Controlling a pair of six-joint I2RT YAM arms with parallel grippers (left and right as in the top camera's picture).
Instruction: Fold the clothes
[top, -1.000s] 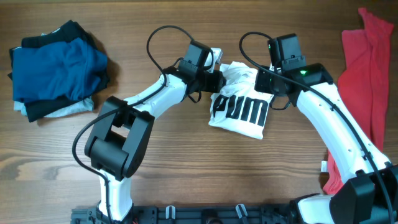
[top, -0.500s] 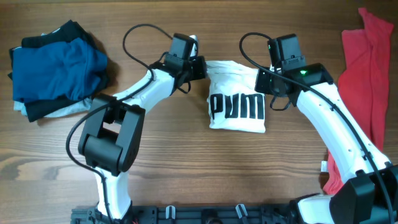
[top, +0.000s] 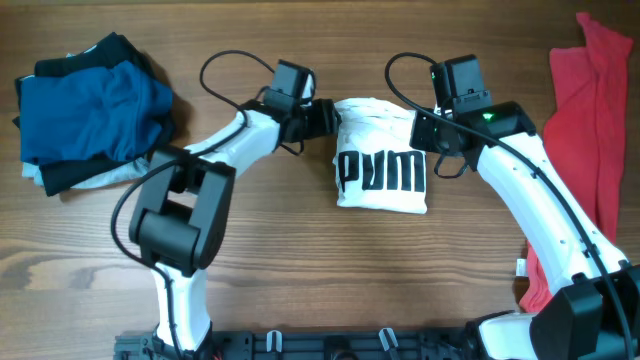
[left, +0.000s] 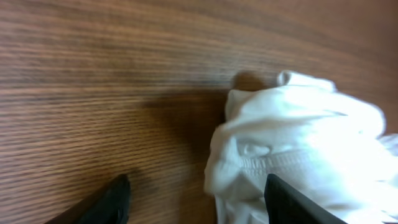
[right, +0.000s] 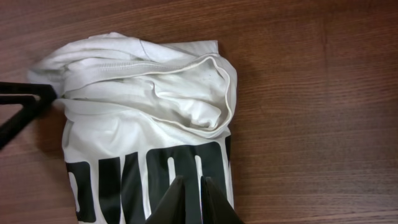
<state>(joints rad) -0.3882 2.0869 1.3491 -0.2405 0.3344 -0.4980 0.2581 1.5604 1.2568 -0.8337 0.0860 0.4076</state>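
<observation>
A brown wood-grain table (top: 300, 260) carried three lots of clothing, and a white cotton T-shirt with bold black lettering (top: 383, 160) lay folded into a compact rectangle near its middle, flat on the bare wood. Well to the left of that T-shirt sat a loose pile of dark blue, black and pale garments (top: 90, 110). Well to its right, a crumpled red cloth garment (top: 590, 130) stretched along the table's edge.
</observation>
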